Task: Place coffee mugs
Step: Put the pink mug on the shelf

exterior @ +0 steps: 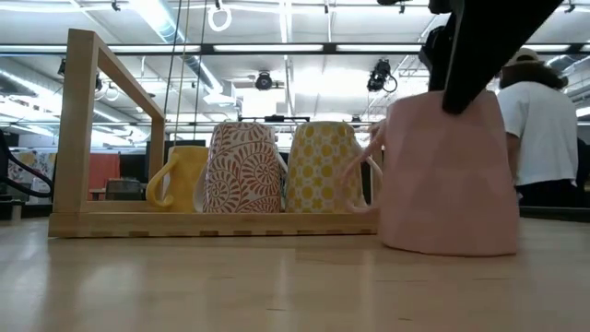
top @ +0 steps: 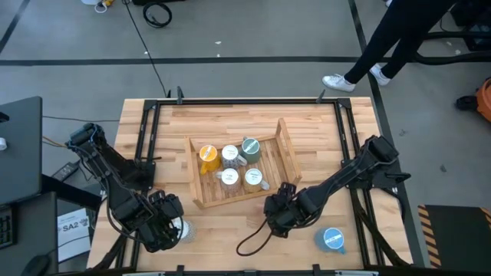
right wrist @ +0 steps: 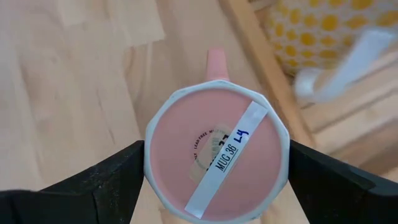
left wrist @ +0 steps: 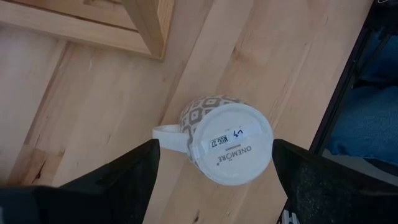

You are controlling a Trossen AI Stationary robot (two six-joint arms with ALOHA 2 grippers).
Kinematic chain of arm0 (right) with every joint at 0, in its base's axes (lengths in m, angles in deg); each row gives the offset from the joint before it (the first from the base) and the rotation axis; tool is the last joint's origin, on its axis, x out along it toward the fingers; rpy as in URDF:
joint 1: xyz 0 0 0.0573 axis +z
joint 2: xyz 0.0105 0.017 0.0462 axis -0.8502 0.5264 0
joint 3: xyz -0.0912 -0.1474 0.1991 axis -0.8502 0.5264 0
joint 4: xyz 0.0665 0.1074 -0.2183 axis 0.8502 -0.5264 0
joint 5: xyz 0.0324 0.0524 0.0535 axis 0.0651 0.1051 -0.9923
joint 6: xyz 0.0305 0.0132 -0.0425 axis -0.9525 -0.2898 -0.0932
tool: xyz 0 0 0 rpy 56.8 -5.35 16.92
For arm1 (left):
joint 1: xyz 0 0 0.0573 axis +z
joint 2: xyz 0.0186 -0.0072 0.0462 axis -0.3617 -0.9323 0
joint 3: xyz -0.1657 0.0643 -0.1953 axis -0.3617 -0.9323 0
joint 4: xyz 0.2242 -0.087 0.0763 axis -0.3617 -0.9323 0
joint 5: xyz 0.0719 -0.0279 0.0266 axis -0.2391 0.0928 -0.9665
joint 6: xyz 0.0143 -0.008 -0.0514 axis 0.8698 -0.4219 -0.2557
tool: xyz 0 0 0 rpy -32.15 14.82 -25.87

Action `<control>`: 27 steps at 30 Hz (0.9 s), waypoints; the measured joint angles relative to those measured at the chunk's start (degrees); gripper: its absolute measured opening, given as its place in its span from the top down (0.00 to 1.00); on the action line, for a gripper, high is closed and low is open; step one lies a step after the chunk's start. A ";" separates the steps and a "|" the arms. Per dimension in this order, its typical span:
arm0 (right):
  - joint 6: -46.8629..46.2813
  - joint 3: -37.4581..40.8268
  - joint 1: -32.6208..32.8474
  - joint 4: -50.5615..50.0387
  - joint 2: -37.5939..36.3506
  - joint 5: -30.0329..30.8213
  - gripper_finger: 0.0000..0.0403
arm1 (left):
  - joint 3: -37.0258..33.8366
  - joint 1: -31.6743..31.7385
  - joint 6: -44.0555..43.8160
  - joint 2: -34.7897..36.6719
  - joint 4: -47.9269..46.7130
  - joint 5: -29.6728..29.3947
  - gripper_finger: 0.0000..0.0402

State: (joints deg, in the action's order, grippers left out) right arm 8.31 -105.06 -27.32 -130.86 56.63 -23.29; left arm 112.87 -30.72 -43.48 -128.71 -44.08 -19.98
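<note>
Several mugs (top: 229, 156) stand upside down in a wooden tray (top: 285, 149) at mid-table; the low view shows a yellow one (exterior: 180, 180), a red-patterned one (exterior: 244, 166) and a yellow-dotted one (exterior: 318, 166). My right gripper (right wrist: 216, 171) is by the tray's near right corner, over an upside-down pink mug (right wrist: 214, 158). My left gripper (left wrist: 216, 171) hangs open above the table's near left part. Its fingers are above an upside-down grey patterned mug (left wrist: 227, 140) without touching it. A blue mug (top: 331, 240) stands alone near the right front edge. My right gripper comes from above, pointing down, and its two fingers (right wrist: 127, 171) meet opposite sides of the pink mug's upturned base (right wrist: 155, 134). The handle (right wrist: 214, 62) points out between them. The mug is held upside down just off the table.
A black cable (top: 257, 241) loops in the air between the right gripper and the front edge. The tray's tall wooden frame (exterior: 88, 129) rises on its sides. A person (top: 383, 46) stands beyond the far right corner; another person (exterior: 544, 120) shows in the room.
</note>
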 joint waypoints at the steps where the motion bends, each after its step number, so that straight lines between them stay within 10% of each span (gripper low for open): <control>1: -0.25 0.02 0.00 -0.70 -0.41 0.36 0.11 | 0.00 0.00 0.00 0.00 -0.02 0.00 0.21; 27: -0.91 -0.05 -5.89 -7.48 -16.47 0.58 0.11 | 0.00 -0.01 -0.02 0.00 0.00 0.00 0.21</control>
State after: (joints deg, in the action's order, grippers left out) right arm 7.40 -105.11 -33.21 -138.34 40.15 -22.71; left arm 112.87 -30.74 -43.51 -128.71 -44.08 -19.98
